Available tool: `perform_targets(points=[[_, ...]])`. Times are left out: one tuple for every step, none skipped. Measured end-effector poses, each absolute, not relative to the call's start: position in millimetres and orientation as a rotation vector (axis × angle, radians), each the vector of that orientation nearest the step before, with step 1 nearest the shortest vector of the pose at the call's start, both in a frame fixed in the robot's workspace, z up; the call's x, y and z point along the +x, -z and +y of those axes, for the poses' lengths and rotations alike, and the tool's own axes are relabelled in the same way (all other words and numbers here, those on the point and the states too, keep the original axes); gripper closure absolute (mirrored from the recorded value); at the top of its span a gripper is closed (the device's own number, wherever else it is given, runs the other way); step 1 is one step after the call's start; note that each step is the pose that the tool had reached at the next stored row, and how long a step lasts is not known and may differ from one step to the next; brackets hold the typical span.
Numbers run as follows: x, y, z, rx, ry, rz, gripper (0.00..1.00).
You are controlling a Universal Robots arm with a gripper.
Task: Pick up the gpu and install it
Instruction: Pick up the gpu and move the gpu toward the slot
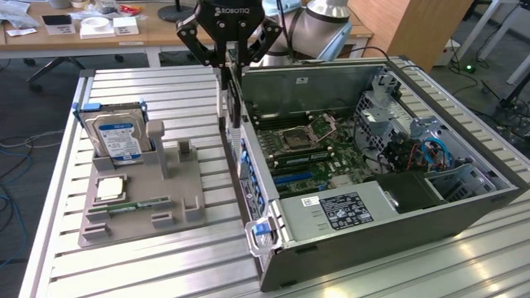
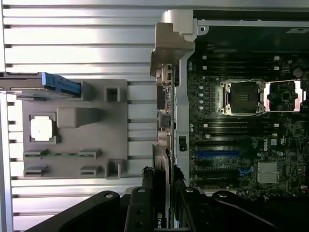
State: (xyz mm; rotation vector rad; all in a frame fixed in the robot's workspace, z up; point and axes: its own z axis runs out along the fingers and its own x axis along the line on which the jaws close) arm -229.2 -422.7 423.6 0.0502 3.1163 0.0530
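1 gpu (image 1: 234, 99) upright in the pincer (image 1: 234, 64).

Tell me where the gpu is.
In the exterior view's upper middle, the gpu hangs edge-on in the claw, by the computer case's wall that faces the grey parts tray.

Ribbed aluminium table (image 1: 133, 273); wooden desk (image 1: 49, 40) behind, chair legs (image 1: 58, 65) beneath; wooden cabinet (image 1: 414, 25); dark floor (image 1: 25, 186), cables (image 1: 10, 148).

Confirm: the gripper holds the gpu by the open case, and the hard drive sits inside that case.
Not inside: the exterior view shows the hard drive standing in the grey holder beside the case. The gripper does hold the gpu.
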Motion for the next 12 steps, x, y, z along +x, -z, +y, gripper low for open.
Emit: perform_targets(points=[[-226.4, -423.6, -422.7, 0.050, -0.053, 3.116, 0.74], [-223.5, -423.6, -422.7, 0.050, -0.053, 3.116, 0.74], [-220.6, -423.6, -422.7, 0.050, -0.053, 3.116, 0.74], [-217.7, -423.6, -422.6, 0.050, -0.053, 3.116, 0.74], [-214.5, -423.7, -422.6, 0.050, -0.053, 3.116, 0.74], [-211.4, -423.6, -422.6, 0.050, -0.053, 3.116, 0.74], [-208.4, -423.6, -422.6, 0.050, -0.053, 3.116, 0.74], [-205.3, -423.7, -422.6, 0.050, -0.053, 3.116, 0.74], [-202.2, -423.7, -422.6, 0.050, -0.053, 3.116, 0.74], [-199.3, -423.7, -422.6, 0.050, -0.053, 3.116, 0.74], [-196.4, -423.6, -422.5, 0.050, -0.053, 3.116, 0.74], [-193.5, -423.6, -422.5, 0.050, -0.053, 3.116, 0.74]])
